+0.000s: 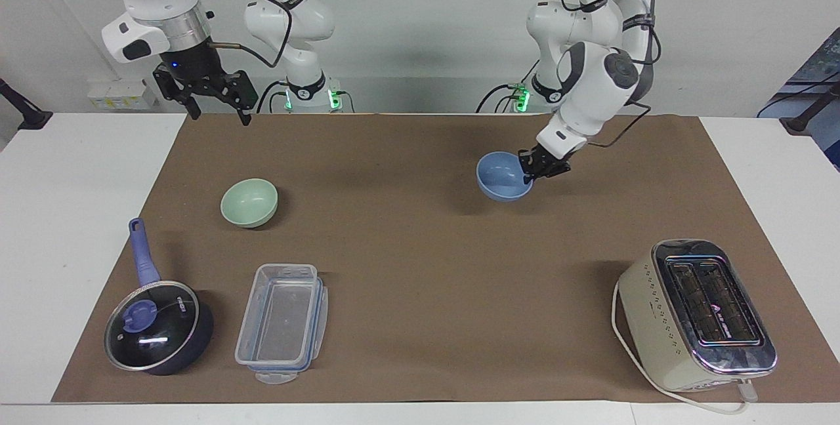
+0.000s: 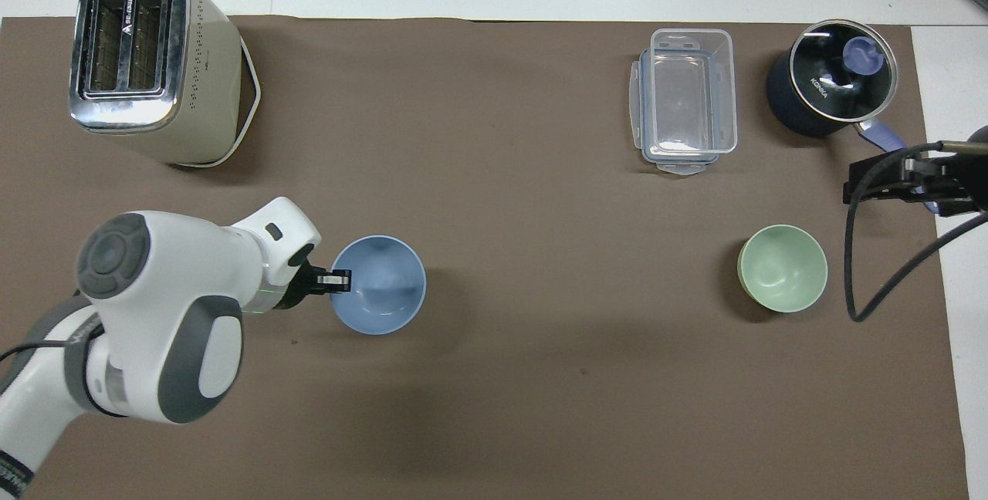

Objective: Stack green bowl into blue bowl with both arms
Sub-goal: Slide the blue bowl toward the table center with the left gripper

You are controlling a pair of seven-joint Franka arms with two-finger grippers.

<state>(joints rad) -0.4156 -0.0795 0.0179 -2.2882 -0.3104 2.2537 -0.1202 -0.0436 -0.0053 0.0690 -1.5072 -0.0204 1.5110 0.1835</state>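
The left gripper [image 1: 539, 169] pinches the blue bowl [image 1: 503, 177] by its rim, above mid-mat; carry it level. The green bowl [image 1: 249, 202] sits under the waiting, spread right gripper [image 1: 213, 102].

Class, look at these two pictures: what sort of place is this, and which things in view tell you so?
Most likely a robotics lab set up as a mock kitchen. Two white robot arms are mounted at a table covered by a brown mat, the left gripper holds a blue bowl, and a toaster and lidded saucepan stand as props.
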